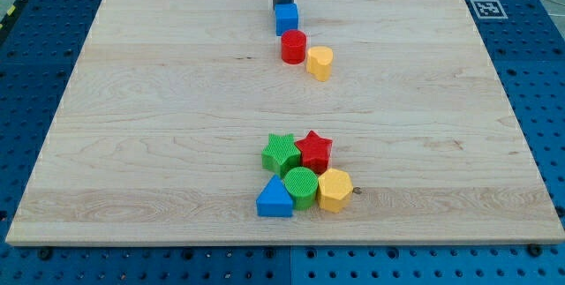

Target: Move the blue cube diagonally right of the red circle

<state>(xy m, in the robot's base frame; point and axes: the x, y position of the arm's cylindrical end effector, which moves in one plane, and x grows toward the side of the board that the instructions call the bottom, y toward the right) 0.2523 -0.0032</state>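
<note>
My tip [282, 6] stands at the far edge of the wooden board [132, 126], right behind the blue cube [286, 18] and apparently touching it; being a bare rod, it grasps nothing. The cube sits just beyond the red circle [294, 47], and a yellow heart-like block [320, 62] lies just right of the circle. Well nearer, a cluster huddles: green star [281, 153], red star [314, 151], green circle [301, 186], blue triangle [274, 199], yellow hexagon [335, 189].
</note>
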